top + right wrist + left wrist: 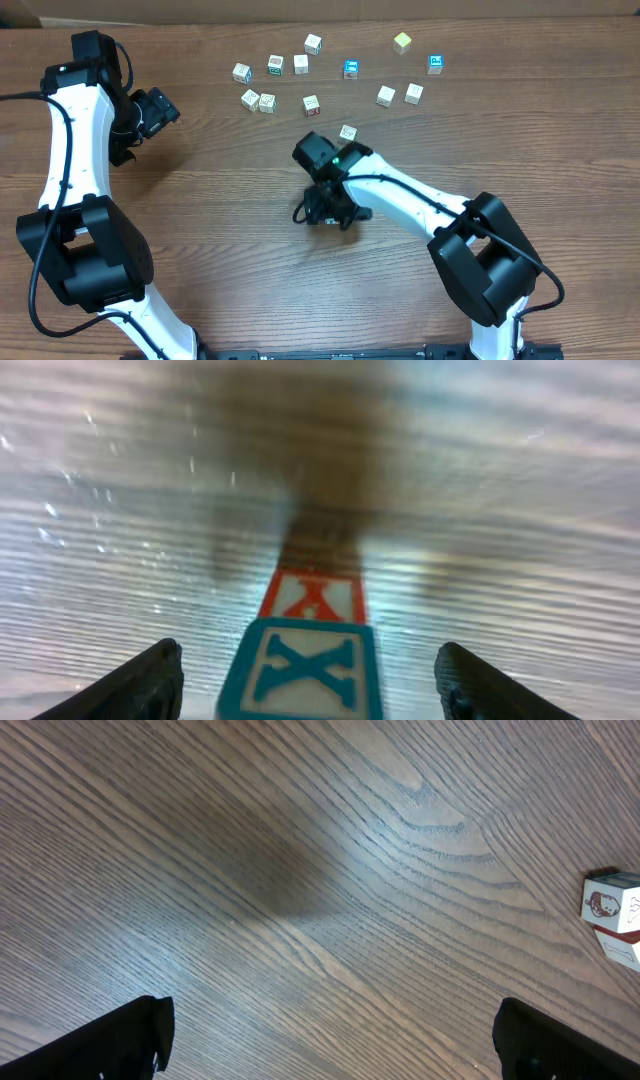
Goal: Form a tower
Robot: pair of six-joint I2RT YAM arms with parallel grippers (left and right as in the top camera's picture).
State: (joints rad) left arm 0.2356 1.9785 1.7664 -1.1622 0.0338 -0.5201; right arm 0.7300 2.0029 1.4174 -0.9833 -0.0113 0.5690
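- The black fingers (140, 685) of the right gripper (307, 665) stand spread to either side of the tower (310, 630) of small pale wooden cubes, with a gap on both sides, so I'm gripping nothing.
- The tower sits on the table between those fingers: a teal X face on top, a red-printed cube under it. I can't tell whether a third cube lies below.
- I judge this to be the release. I'd lift straight up with no sideways drift, since either finger could clip the top cube.
- From overhead the right gripper hides the tower, so I'd trust the wrist view.
- The left gripper (332, 1030) is spread wide and empty over bare wood, well apart from the tower.
- The brown wood-grain table (220, 200) shows glare. The loose printed cubes (310, 103) lie scattered along its far side, one just beside my right arm.
- Little of the room shows beyond the table's far edge.
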